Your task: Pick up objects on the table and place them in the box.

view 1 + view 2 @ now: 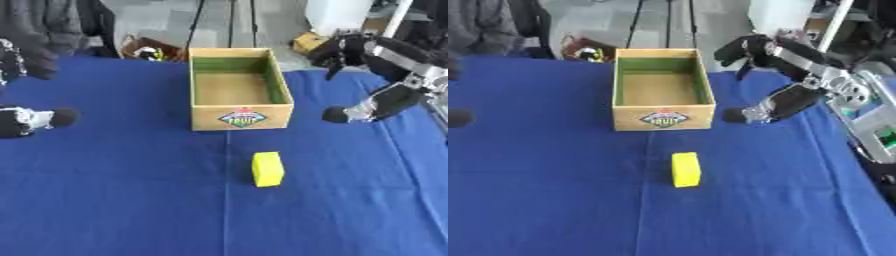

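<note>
Here the yellow block (268,169) lies mid-table on the blue cloth (114,200), just before the box (239,117) near the far edge; it looks light, rigid, best pinched across its opposite sides. Right hand (767,80) hovers empty with spread fingers; left hand (31,120) unclear.

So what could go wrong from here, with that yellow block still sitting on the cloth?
The yellow block sits stably, but a touch from the right hand might slide it. The cardboard box sits close behind it; a reaching arm could bump and shift it.
</note>
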